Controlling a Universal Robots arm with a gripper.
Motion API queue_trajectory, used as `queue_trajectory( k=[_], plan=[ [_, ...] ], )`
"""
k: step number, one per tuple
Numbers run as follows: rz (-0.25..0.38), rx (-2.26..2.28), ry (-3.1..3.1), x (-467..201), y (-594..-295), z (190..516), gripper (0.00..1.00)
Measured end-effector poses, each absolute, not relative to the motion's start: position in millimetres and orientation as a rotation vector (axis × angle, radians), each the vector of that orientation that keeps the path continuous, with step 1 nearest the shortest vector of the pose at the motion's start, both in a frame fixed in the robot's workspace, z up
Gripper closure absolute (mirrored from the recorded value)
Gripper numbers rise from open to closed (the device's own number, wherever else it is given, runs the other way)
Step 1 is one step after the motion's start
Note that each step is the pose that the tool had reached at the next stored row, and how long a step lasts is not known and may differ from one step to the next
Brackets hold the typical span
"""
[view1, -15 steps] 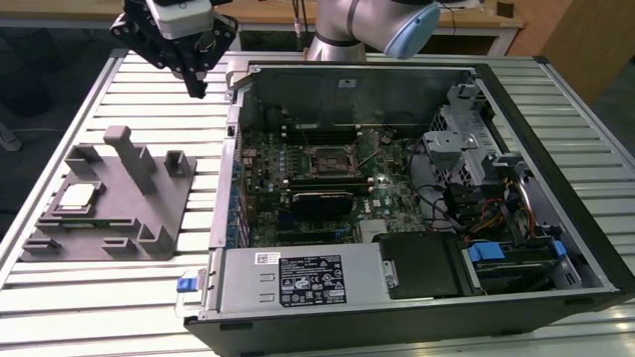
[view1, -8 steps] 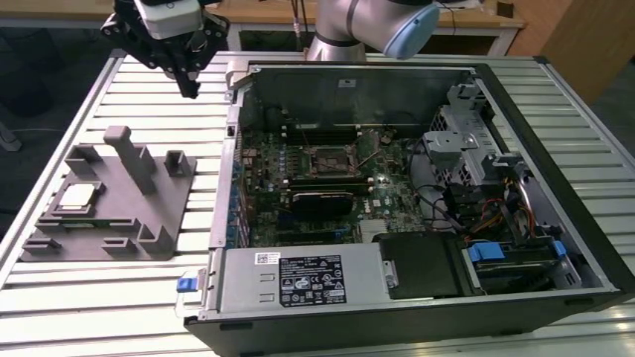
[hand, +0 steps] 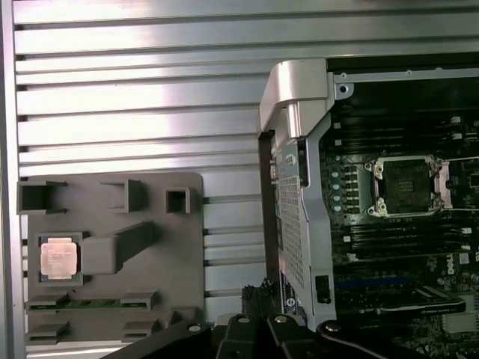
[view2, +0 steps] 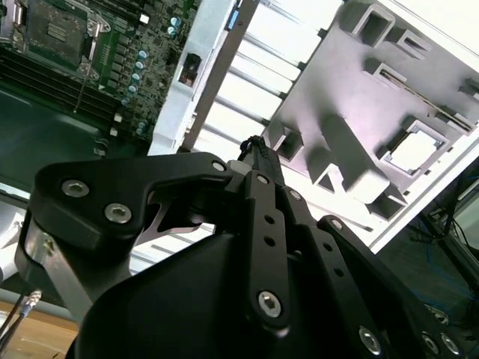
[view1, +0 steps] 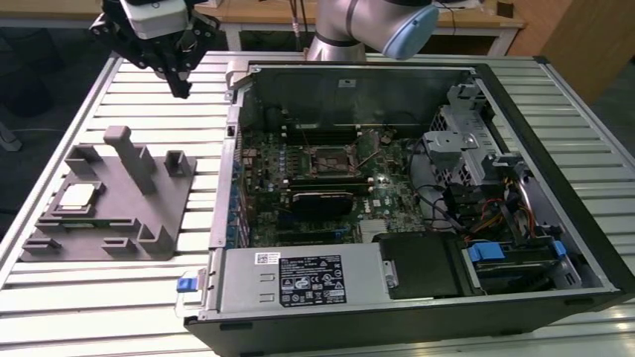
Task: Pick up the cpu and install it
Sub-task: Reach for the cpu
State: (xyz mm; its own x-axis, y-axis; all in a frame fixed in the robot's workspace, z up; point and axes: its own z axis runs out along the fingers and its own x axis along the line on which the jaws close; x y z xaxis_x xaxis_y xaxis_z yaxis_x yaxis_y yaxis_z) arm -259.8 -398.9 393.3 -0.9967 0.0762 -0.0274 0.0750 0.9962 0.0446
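The slatted metal desk (view1: 109,297) carries an open computer case (view1: 347,89) across the centre and right of the exterior view, with its motherboard socket (view1: 326,160) near mid-frame. A grey fixture (view1: 149,216) sits at left, just beside the case. The gripper (view1: 180,89) hangs at upper left over the desk, its fingers (view2: 266,224) pressed together, holding nothing. The cpu (view1: 77,195) lies flat in a recess at the fixture's left edge, well apart from the gripper.

slatted metal table (view1: 100,305), wooden desk (view1: 268,13) behind.
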Motion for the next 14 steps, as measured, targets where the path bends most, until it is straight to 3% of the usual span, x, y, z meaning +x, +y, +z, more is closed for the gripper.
queue_trajectory(
  k=[14],
  plan=[
    [0.068, 0.118, 3.109, -284, -399, 393, 0.89]
  ],
)
